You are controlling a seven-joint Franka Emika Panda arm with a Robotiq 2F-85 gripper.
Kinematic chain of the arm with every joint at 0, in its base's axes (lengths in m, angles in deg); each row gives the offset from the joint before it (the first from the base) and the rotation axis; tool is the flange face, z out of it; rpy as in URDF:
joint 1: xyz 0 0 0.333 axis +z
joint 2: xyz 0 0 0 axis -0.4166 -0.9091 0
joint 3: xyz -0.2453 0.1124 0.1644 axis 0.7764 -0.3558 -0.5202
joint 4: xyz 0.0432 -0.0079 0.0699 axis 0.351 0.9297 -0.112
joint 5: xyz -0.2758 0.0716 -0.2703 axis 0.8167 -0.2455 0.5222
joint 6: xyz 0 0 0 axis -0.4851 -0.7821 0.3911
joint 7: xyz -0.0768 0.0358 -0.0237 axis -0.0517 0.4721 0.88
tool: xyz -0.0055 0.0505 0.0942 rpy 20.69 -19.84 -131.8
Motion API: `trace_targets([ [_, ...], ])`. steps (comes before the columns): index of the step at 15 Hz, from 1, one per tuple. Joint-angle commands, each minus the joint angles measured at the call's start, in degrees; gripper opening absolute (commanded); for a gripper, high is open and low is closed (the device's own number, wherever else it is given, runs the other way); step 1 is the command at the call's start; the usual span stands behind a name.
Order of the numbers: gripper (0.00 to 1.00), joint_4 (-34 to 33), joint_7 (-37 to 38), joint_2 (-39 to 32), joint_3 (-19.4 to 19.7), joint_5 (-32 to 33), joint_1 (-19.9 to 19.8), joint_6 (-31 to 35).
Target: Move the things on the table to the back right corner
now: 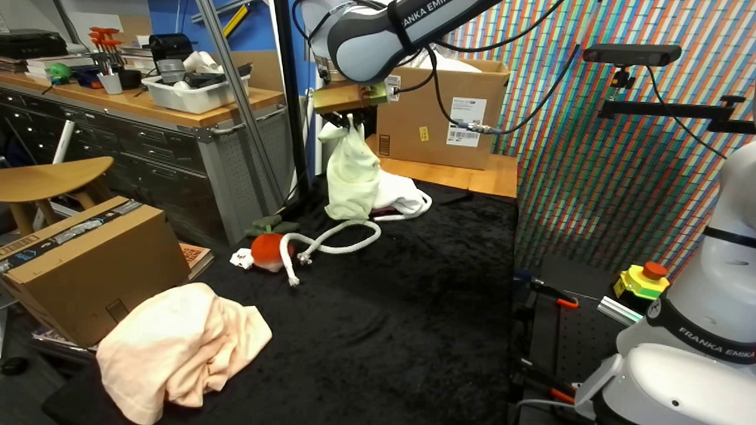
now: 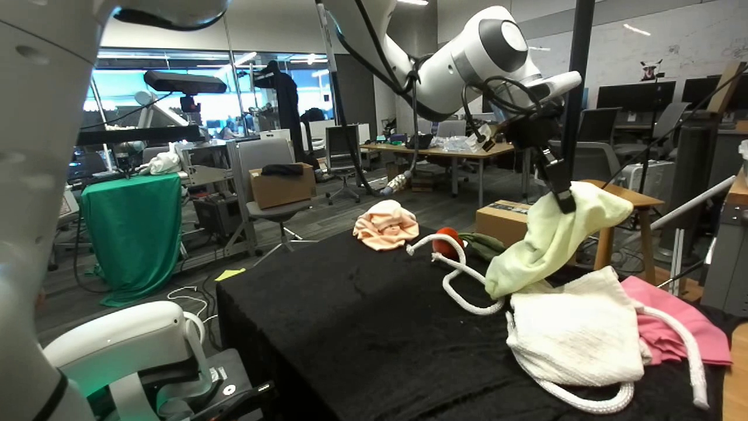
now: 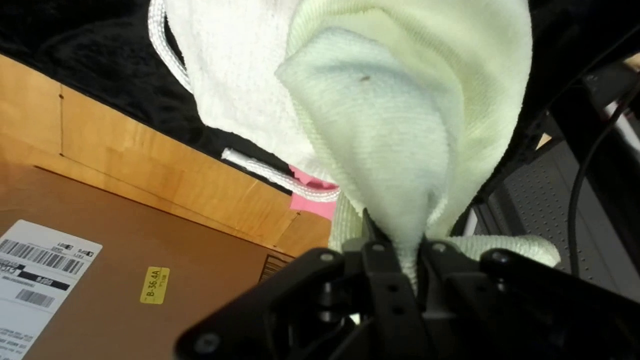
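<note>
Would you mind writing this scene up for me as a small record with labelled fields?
surface: table, covered in black fabric
held: pale yellow-green cloth, pinched in the closed fingers and hanging down
lower end of held cloth: contact with what is below cannot be told
close by: white cloth, lying partly over a pink cloth
ropes: white rope looped near the red round object; another rope length crosses the pink cloth
apart from the other cloths: peach cloth, crumpled near the table's edge

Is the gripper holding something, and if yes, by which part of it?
The gripper holds the pale green cloth by a bunched fold near its top; most hangs below.
</note>
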Motion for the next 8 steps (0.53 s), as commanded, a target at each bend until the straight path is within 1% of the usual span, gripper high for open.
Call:
trace_targets([
  [1,0.08,-7.5,2.3,-4.1,1.1,-3.1,-1.2,-2.8],
  [4,0.08,-9.6,3.8,-5.8,1.8,-5.0,-1.9,-3.8],
  [7,0.09,-10.4,4.3,-6.8,2.1,-6.0,-2.4,-4.5],
  [8,0.18,-10.3,4.4,-7.0,2.1,-5.9,-2.4,-4.6],
])
